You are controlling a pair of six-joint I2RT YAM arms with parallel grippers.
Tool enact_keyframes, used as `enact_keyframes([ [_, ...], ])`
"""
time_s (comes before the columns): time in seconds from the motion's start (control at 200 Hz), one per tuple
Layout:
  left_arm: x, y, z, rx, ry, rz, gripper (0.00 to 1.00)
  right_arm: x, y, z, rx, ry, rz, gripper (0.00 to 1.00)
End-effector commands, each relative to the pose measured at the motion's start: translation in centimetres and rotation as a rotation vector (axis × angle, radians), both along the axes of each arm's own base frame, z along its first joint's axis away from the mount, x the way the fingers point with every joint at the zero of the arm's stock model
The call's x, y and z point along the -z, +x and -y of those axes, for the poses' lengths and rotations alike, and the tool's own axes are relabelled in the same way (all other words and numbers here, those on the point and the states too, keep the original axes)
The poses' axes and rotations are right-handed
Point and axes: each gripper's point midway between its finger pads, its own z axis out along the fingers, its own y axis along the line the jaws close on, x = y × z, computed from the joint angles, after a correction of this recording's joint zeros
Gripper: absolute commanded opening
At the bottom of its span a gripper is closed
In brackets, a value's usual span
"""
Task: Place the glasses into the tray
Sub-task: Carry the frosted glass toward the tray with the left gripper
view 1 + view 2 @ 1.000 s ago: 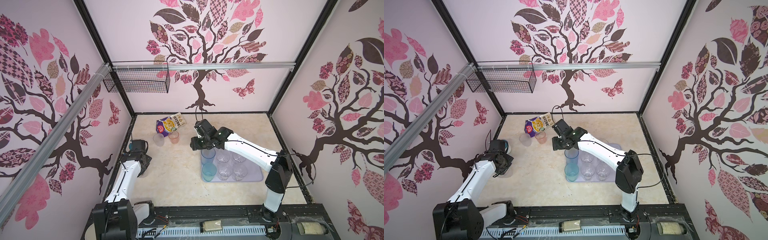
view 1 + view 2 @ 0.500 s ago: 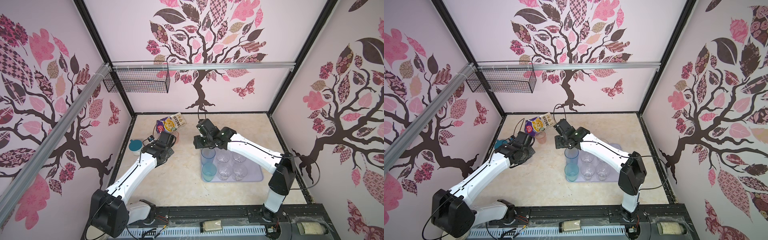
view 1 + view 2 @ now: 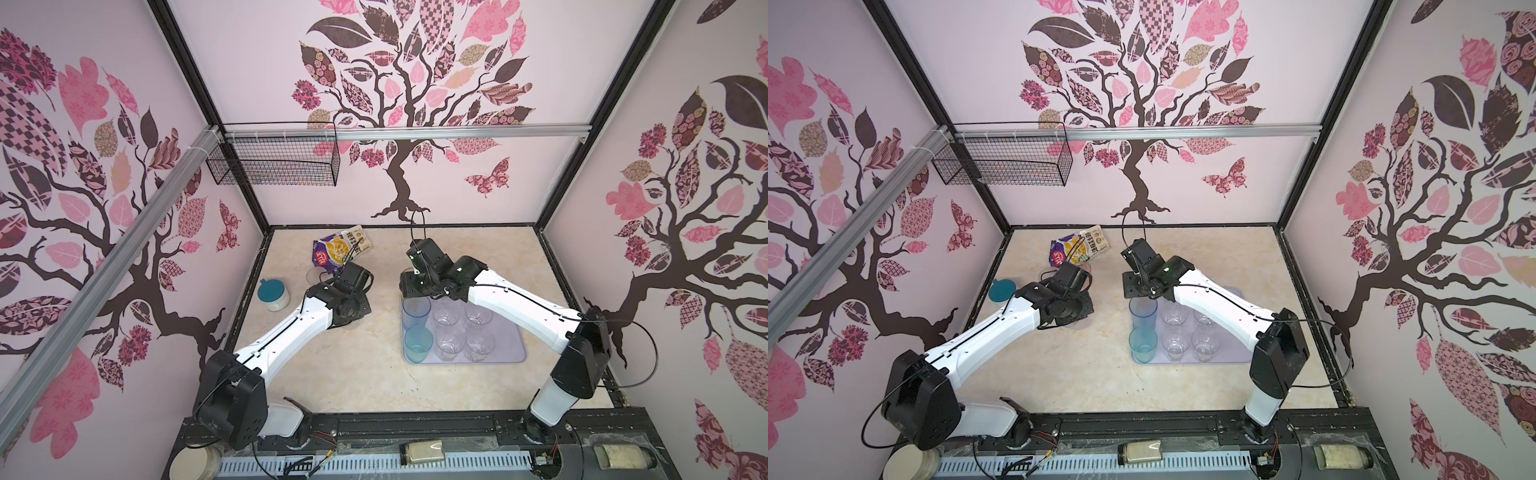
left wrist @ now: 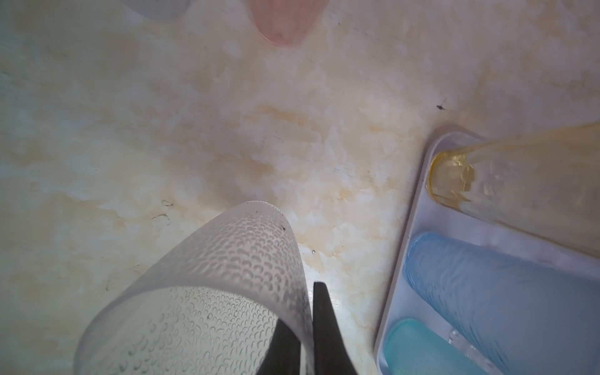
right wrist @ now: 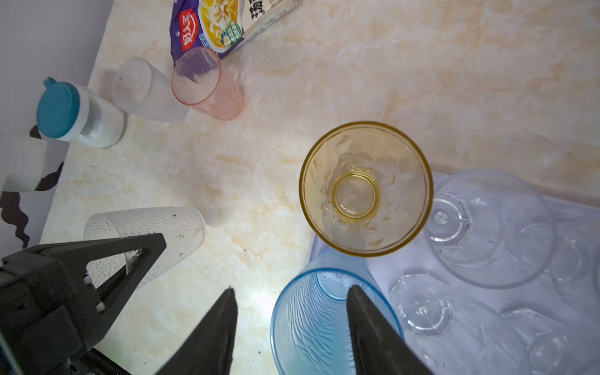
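Left gripper (image 4: 302,305) – now mid-table with dimpled glass (image 4: 233,266) – near tray (image 4: 410,227)

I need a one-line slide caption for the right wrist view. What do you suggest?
Left tool pinches a dimpled glass beside the tray; right tool hangs open above the blue glass.

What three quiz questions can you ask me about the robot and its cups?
1. True or false: the left gripper is pinching a frosted glass.
2. Which glass stands outside the tray? A amber, B pink, C blue.
3. Fill in: the white jar has a ____ lid.
Key: 1 true. 2 B, the pink glass. 3 teal.
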Motion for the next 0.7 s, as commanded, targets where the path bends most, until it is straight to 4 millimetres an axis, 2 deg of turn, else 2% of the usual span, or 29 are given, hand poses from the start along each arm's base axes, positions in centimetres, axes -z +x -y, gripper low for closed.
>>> enact_keyframes([
  [0.0, 1.5, -0.9, 1.1, 0.063, -0.026, -0.034, 0.0, -1.8, -0.5, 0.4, 0.004, 0.025, 0.021, 0.58],
  [0.225, 3.6, -0.7, 1.4, 0.093, 0.005, -0.084, 0.0, -1.4, -0.7, 0.1, 0.005, 0.044, 0.004, 0.57],
  [0.695, 4.7, -0.4, 2.0, 0.148, 0.001, -0.079, 0.01, -0.5, -0.8, -0.2, -0.009, 0.039, -0.017, 0.57],
])
